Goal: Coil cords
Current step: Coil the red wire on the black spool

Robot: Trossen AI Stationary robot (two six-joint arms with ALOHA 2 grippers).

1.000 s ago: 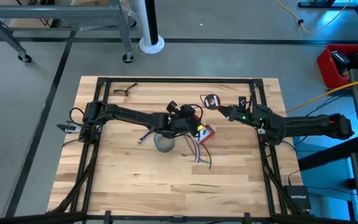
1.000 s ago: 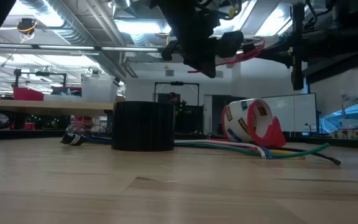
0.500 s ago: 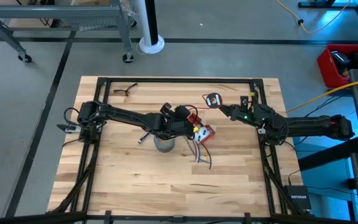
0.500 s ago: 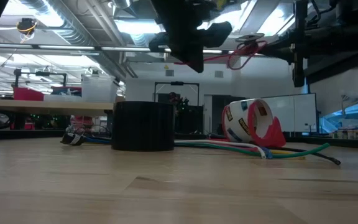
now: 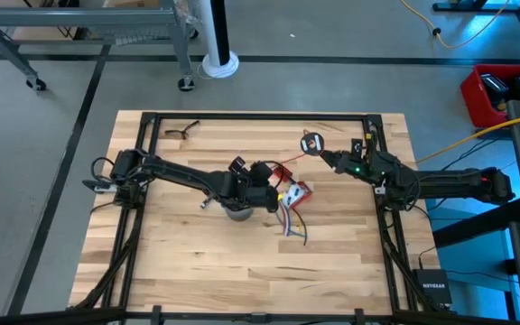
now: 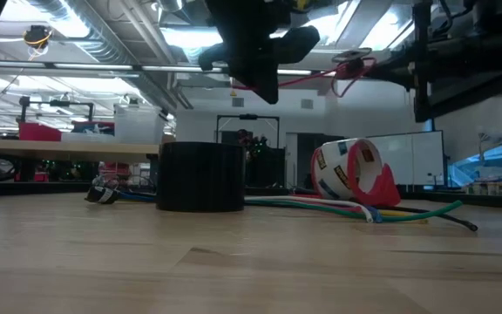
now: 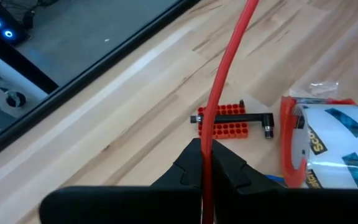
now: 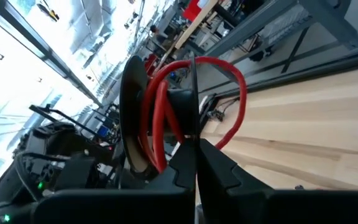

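Pale wood desk (image 5: pixel 179 262) on grey concrete floor (image 5: pixel 43 135); workshop shelving beyond. Left gripper (image 7: pixel 205 163), mid-desk, jaws clamped on red wire (image 7: pixel 225 74). Right gripper (image 8: pixel 194 152) jaws pinched its coiled end on a spool (image 5: pixel 311 143), above far-right desk.
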